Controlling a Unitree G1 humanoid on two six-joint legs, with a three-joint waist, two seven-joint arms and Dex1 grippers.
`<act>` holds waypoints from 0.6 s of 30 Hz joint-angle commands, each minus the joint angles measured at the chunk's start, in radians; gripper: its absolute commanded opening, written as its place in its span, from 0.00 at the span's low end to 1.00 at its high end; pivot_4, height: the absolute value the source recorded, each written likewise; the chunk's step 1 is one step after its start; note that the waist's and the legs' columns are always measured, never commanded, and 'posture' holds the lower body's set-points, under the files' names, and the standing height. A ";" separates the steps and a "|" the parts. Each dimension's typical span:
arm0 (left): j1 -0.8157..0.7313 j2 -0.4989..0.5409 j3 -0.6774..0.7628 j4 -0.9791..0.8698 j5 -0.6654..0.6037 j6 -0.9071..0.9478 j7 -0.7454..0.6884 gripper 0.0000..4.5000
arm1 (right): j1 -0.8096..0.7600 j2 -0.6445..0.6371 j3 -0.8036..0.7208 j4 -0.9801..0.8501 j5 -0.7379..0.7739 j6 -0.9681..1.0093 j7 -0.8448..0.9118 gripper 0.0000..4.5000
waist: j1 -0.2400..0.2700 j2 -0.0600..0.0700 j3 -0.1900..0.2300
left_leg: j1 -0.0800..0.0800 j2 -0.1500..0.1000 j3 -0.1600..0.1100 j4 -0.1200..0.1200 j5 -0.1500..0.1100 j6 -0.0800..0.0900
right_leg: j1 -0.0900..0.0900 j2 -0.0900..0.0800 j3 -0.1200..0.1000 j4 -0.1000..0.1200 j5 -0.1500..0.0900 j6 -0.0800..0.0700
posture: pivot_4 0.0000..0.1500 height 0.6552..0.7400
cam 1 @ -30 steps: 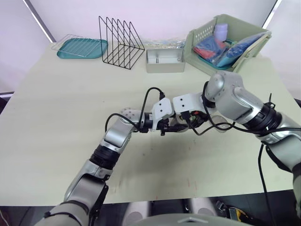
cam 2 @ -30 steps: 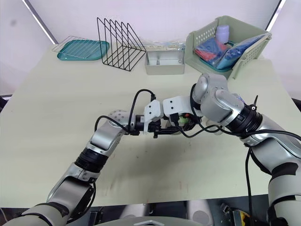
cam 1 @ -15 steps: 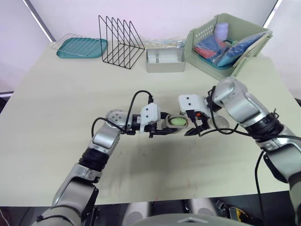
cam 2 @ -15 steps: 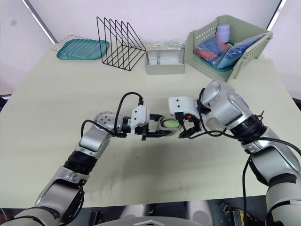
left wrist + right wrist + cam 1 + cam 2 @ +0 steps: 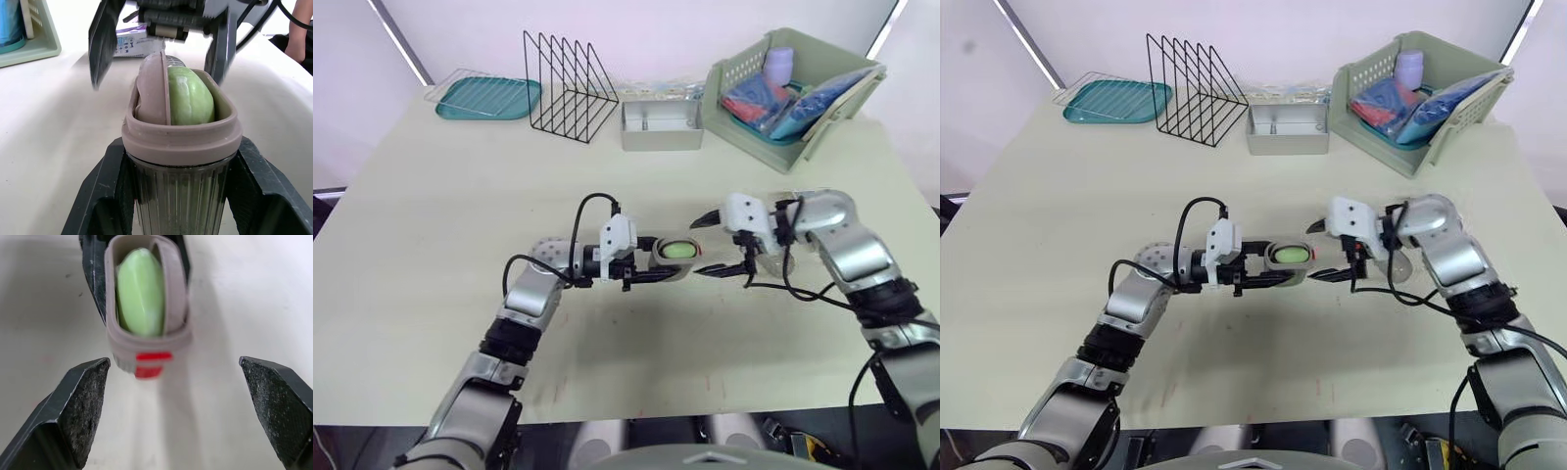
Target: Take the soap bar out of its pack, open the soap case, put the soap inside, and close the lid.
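On the table (image 5: 431,215), far back, sit teal tray (image 5: 487,98), wire rack (image 5: 570,86), metal box (image 5: 662,126), green basket (image 5: 740,70).

I can read no writing; the pack (image 5: 129,44) carries purple print (too small to make out).

left gripper (image 5: 671,257): clamped, arm extended inward | right gripper (image 5: 697,247): spread wide, facing left gripper
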 commanded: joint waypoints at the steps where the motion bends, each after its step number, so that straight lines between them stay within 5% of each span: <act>1: 0.013 -0.003 0.011 -0.046 -0.015 -0.005 0.000 0.42 | 0.090 -0.071 -0.196 -0.073 0.095 0.034 -0.053 0.99 | 0.003 0.000 0.000 | 0.000 0.000 0.000 0.000 0.000 0.000 | 0.000 0.000 0.000 0.000 0.000 0.000 | 1.00 1.00; 6: 0.034 -0.010 0.020 -0.060 -0.021 -0.005 0.010 0.42 | 0.340 -0.143 -0.604 -0.003 0.172 0.032 -0.183 0.99 | 0.016 0.000 0.000 | 0.001 0.000 0.001 0.000 -0.001 0.002 | 0.001 0.000 0.000 0.000 0.000 0.000 | 1.00 1.00; 10: 0.031 -0.014 0.030 -0.065 -0.024 0.000 0.015 0.42 | 0.555 -0.119 -0.789 0.000 0.195 -0.008 -0.219 0.99 | 0.023 0.000 0.000 | 0.001 0.000 0.006 -0.001 -0.002 0.003 | 0.002 0.001 0.000 0.000 0.000 0.000 | 1.00 1.00; 18: 0.016 -0.008 0.038 -0.069 -0.037 0.026 0.006 0.42 | 0.771 -0.073 -0.833 -0.063 0.219 -0.026 -0.263 0.99 | -0.005 0.001 0.000 | 0.005 0.001 0.011 -0.001 -0.002 0.004 | 0.003 0.002 0.004 0.001 0.000 0.001 | 1.00 1.00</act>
